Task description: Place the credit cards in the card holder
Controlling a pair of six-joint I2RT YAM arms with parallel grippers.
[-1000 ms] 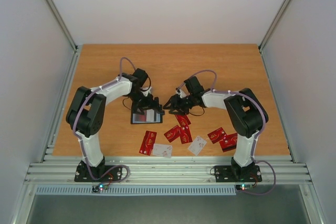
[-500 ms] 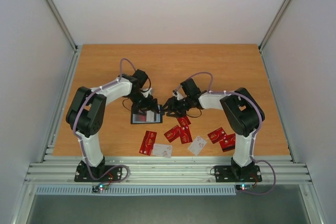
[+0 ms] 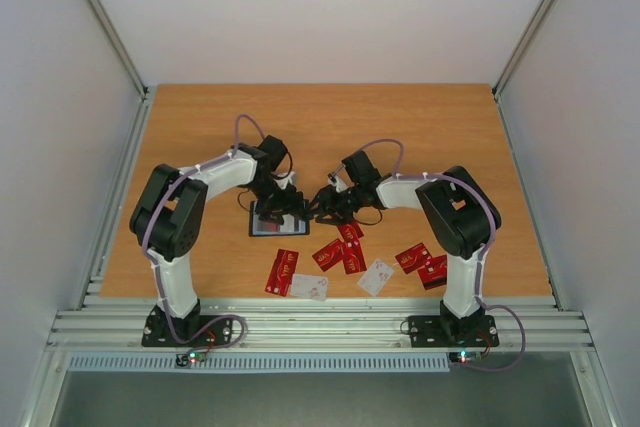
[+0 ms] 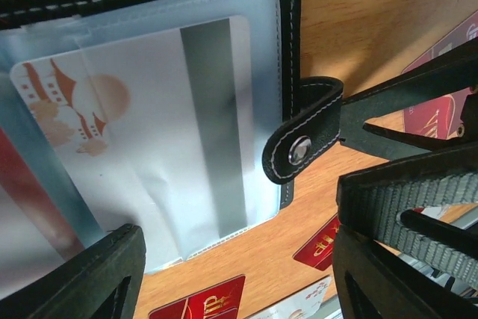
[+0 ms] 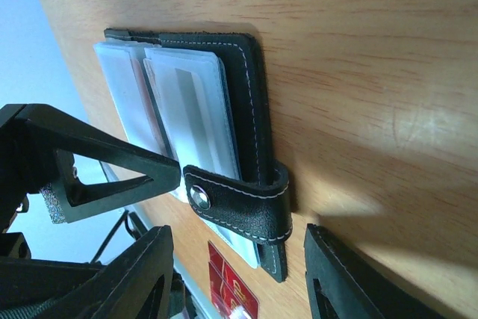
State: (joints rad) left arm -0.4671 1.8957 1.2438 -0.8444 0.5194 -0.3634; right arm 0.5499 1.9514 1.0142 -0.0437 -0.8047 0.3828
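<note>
Fingers (image 4: 82, 278) of the left gripper (image 4: 235, 214) stand apart over the open card holder (image 5: 246, 102) near the middle of the table (image 3: 200, 127), the right gripper's (image 5: 237, 237) jaws spread around its snap tab (image 5: 246, 203); one white card (image 4: 149, 132) is sleeved, while about eight credit cards (image 3: 283, 269) lie loose toward the near edge.

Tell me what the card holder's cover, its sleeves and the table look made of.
Card holder cover: matte black leather or imitation, white stitching, shiny metal-looking snap. Sleeves: clear frosted plastic, creased, card showing through. Table: wood or wood-look laminate, grain lines, slight sheen.
</note>
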